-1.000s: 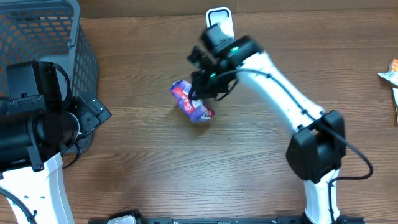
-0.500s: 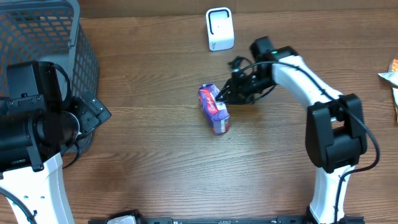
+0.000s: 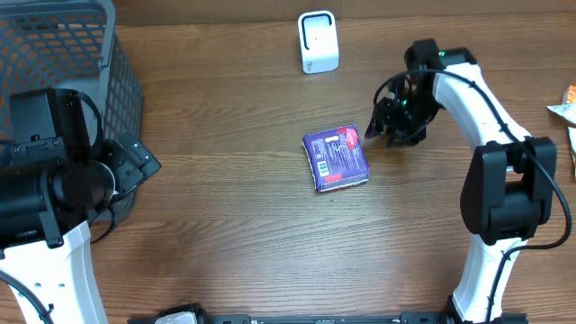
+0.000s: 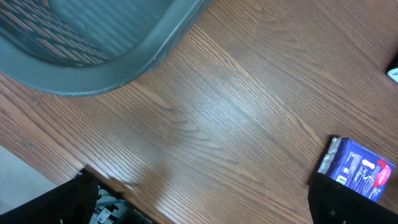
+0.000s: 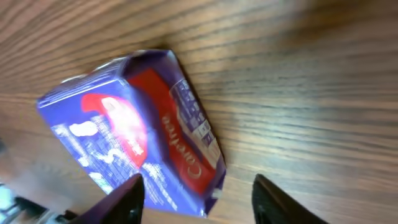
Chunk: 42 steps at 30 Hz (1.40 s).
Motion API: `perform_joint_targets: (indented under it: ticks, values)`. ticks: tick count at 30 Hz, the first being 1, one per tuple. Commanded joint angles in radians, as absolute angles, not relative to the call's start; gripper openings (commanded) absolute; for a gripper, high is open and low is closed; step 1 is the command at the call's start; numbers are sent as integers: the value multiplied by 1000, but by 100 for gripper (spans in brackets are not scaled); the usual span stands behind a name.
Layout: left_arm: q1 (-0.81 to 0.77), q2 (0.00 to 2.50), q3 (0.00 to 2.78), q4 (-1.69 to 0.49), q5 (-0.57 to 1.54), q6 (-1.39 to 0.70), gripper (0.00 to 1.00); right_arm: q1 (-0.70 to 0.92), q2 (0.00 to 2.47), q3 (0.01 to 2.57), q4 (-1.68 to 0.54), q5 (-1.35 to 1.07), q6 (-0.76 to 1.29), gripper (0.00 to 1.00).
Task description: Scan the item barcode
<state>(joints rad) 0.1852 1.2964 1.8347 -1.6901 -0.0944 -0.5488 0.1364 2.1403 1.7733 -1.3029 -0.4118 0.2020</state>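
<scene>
Purple packet (image 3: 337, 158) lies flat just beside the released right hand (image 3: 373, 131), white scanner (image 3: 318, 41) near, basket (image 3: 108, 81) well apart.

The flat purple foil packet (image 3: 337, 160) lay printed face up on the brown wood-grain table (image 3: 225, 234), near its centre, with a small white label panel toward its left edge. The right gripper (image 3: 373, 131), dark and angled downward, stood just beside the packet's upper right corner without touching it. The spacing of its jaws could not be read from above. The small white box-shaped scanner (image 3: 318, 41) stood at the far edge, well apart from the packet. The grey plastic mesh basket (image 3: 112, 36) occupied the far left corner. The left gripper (image 3: 142, 164) hung beside the basket, well clear of the packet.
</scene>
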Motion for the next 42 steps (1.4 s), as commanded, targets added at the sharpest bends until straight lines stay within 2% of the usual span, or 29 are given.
perform_joint_targets:
  ticks: [1, 3, 7, 12, 18, 21, 24, 30, 32, 33, 34, 42]
  values:
    - [189, 1296, 1834, -1689, -104, -564, 100, 138, 2119, 1864, -1335, -360, 147, 65]
    - [189, 1296, 1834, -1689, -104, -564, 100, 140, 2119, 1869, -1346, -375, 115, 72]
    - [189, 1296, 1834, -1689, -104, -564, 100, 148, 2121, 1843, -1354, -398, 38, 73]
    - [189, 1296, 1834, -1689, -104, -564, 100, 151, 2121, 1758, -1284, -437, 24, 68]
    - [189, 1296, 1834, -1689, -104, -564, 100, 152, 2121, 1627, -1142, -676, -9, 59]
    - [189, 1296, 1834, -1689, -104, -564, 100, 155, 2121, 1567, -1085, -722, -8, 57]
    - [189, 1296, 1834, -1689, -104, -564, 100, 163, 2121, 1500, -1025, -728, 3, 47]
    - [189, 1296, 1834, -1689, -104, -564, 100, 162, 2120, 1502, -1005, -723, 36, 33]
    - [189, 1296, 1834, -1689, -104, -564, 100, 162, 2120, 1513, -1000, -715, 54, 19]
    - [189, 1296, 1834, -1689, -104, -564, 100, 162, 2120, 1523, -1003, -707, 57, 8]
    - [189, 1296, 1834, -1689, -104, -564, 100, 162, 2119, 1537, -1010, -699, 57, 4]
    - [189, 1296, 1834, -1689, -104, -564, 100, 164, 2052, 1713, -1160, -591, 56, 4]
